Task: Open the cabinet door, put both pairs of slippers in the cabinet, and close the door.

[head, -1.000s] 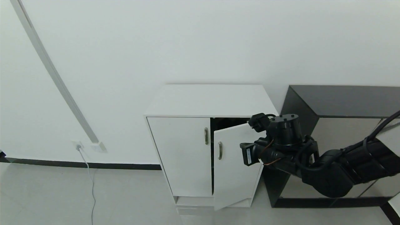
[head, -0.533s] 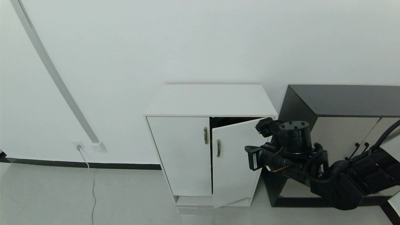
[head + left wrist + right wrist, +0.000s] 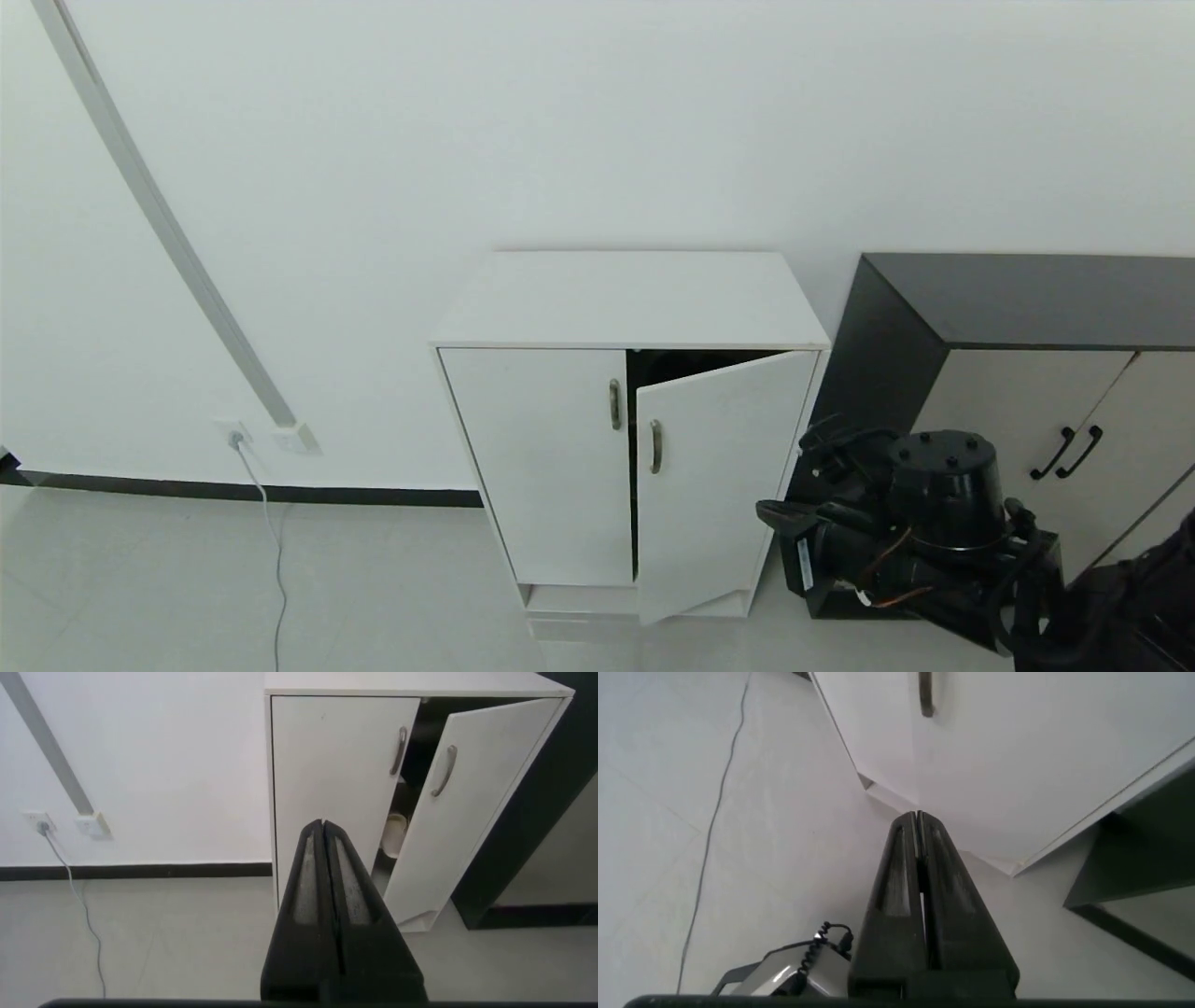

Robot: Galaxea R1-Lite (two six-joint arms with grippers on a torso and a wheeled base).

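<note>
The white cabinet (image 3: 625, 299) stands against the wall, its left door (image 3: 541, 467) closed and its right door (image 3: 719, 467) ajar with a dark gap beside the handle (image 3: 655, 446). Through that gap a pale slipper-like shape (image 3: 396, 833) shows inside. My left gripper (image 3: 323, 823) is shut and empty, held in front of the cabinet and apart from it. The right arm's wrist (image 3: 943, 485) hangs low to the right of the ajar door (image 3: 1046, 747). My right gripper (image 3: 918, 817) is shut on nothing, near the door's lower corner and above the floor.
A black-framed cabinet (image 3: 1018, 299) stands close on the right of the white one. A wall socket (image 3: 233, 436) with a cable (image 3: 275, 560) and a slanted wall conduit (image 3: 159, 215) are on the left. Open floor lies before the left door.
My right arm has pulled away from the top edge of the right door, dropping down and to the right. The door stays ajar.
</note>
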